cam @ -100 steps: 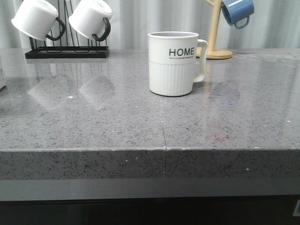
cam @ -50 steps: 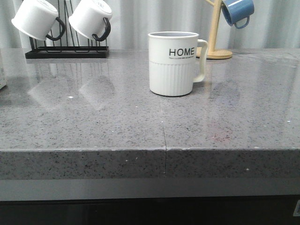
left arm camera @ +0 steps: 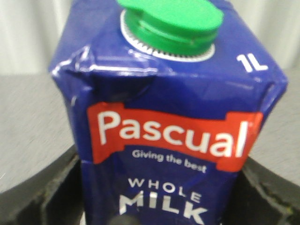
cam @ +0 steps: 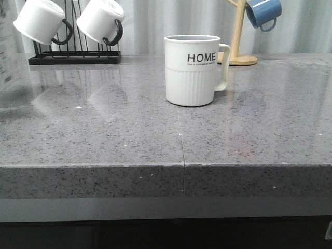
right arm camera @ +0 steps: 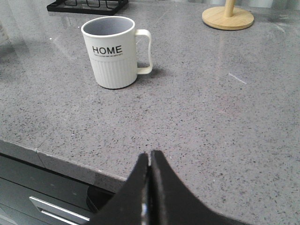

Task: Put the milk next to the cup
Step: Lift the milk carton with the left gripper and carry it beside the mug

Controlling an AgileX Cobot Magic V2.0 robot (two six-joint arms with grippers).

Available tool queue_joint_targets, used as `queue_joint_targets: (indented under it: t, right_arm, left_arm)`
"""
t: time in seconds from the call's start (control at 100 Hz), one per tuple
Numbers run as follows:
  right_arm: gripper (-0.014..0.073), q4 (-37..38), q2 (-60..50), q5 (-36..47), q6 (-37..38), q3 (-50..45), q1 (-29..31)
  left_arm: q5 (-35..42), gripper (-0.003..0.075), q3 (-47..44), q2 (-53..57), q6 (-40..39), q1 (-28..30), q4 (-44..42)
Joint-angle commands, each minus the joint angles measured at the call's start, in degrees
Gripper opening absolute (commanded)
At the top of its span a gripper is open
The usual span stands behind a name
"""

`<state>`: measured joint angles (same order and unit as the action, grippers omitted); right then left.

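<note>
The cup [cam: 192,70] is a cream-white ribbed mug with "HOME" lettering, upright mid-counter with its handle to the right; it also shows in the right wrist view [right arm camera: 115,51]. The milk [left arm camera: 164,117], a dark blue carton top with a green cap and "WHOLE MILK", fills the left wrist view. My left gripper [left arm camera: 159,204] is shut on it, with dark fingers [left arm camera: 44,197] on both sides. In the front view only a blurred pale edge of the milk [cam: 6,57] shows at the far left. My right gripper [right arm camera: 150,157] is shut and empty above the counter's front edge.
A black rack [cam: 72,57] with two white black-handled mugs stands at the back left. A wooden stand [cam: 239,36] holding a blue mug [cam: 262,13] is at the back right. The grey counter [cam: 155,140] has a front edge with a drawer [right arm camera: 47,201] below.
The blurred edge of the milk has come further into the front view at the far left and stands taller. The cup and my right gripper have not moved.
</note>
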<state>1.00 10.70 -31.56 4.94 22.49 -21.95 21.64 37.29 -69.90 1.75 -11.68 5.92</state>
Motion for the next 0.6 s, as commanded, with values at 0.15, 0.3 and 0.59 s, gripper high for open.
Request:
queue_joint_targets:
  t: [0.15, 0.3, 0.59]
  right_arm:
    - [-0.0038, -0.29, 0.55, 4.06, -0.41, 1.47, 0.06]
    - [-0.0038, -0.29, 0.55, 4.06, -0.41, 1.47, 0.06]
    - [-0.0038, -0.29, 0.55, 4.06, -0.41, 1.47, 0.06]
  left_arm:
    - [5.85, 0.0228, 7.98, -0.12, 0.64, -10.42, -0.15]
    - [5.74, 0.0228, 12.53, -4.81, 0.64, -15.53, 0.84]
    - [5.85, 0.0228, 19.09, -14.75, 0.64, -23.11, 4.41]
